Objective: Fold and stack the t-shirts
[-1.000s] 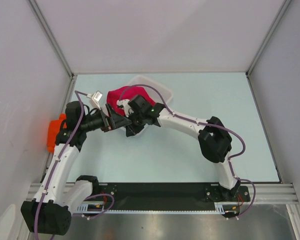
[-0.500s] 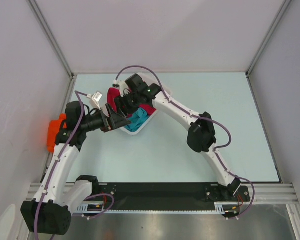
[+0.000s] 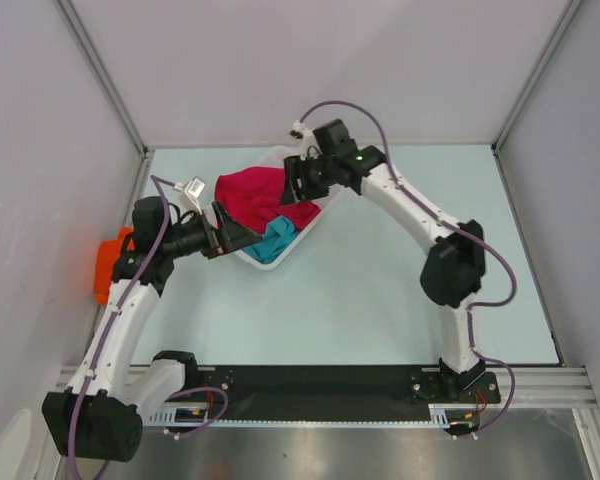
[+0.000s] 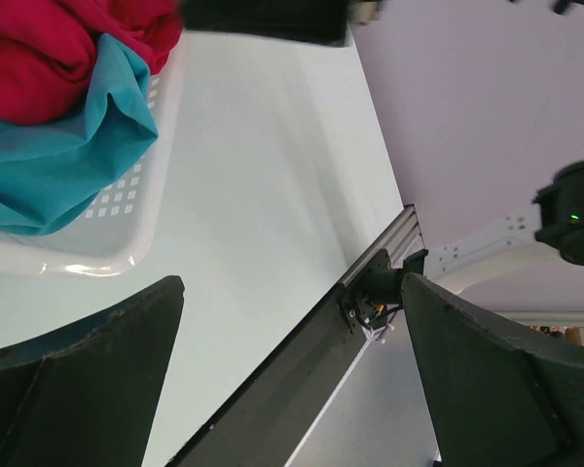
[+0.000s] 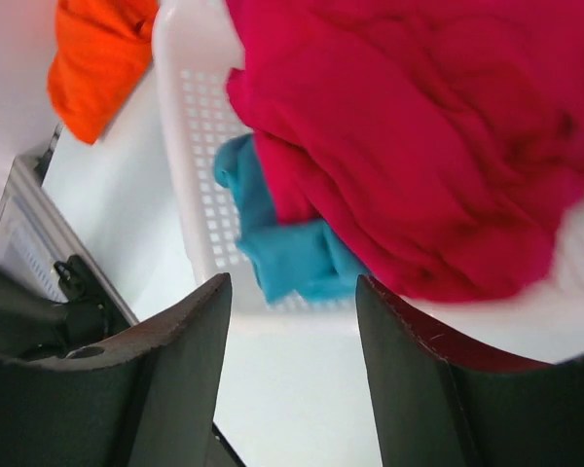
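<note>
Both grippers stand empty, the left wide open and the right partly open: our left gripper [image 4: 292, 292] hangs beside the near-left corner of the basket [image 5: 190, 146], our right gripper [image 5: 292, 287] over its far side, above the red heap [image 3: 260, 195]. We judge the task barely begun. That red heap lies bunched in the basket, one shirt or two we cannot tell, with the teal shirt [image 3: 277, 240] crumpled under it at the near corner. An orange shirt [image 3: 108, 268] sits in a lump at the table's left edge. Nothing is folded, nothing stacked; all of that is left. Our table [image 3: 400, 290] is pale blue-green and smooth, closed in by plain grey walls [image 3: 310, 60], with a metal rail [image 3: 540, 380] along the near edge
</note>
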`<state>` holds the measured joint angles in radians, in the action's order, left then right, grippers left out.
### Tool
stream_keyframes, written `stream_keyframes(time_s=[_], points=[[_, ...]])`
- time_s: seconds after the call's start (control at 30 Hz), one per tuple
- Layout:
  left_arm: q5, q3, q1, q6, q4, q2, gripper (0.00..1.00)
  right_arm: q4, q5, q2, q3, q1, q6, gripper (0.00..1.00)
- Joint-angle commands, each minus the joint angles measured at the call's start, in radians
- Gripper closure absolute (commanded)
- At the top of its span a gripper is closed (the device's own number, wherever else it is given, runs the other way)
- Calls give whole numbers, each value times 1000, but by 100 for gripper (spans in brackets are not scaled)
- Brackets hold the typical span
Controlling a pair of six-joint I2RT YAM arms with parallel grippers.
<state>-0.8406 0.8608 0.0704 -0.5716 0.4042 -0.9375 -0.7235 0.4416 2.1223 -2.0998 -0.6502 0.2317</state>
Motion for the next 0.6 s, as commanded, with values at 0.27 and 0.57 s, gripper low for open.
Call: stream_keyframes(time_s=[0.27, 0.57], points=[[37, 42, 123, -54, -209, -388, 1, 190, -227, -606, 601, 30, 92, 42], [270, 407, 413, 159, 41, -725, 0, 202, -261, -754, 779, 26, 150, 43]])
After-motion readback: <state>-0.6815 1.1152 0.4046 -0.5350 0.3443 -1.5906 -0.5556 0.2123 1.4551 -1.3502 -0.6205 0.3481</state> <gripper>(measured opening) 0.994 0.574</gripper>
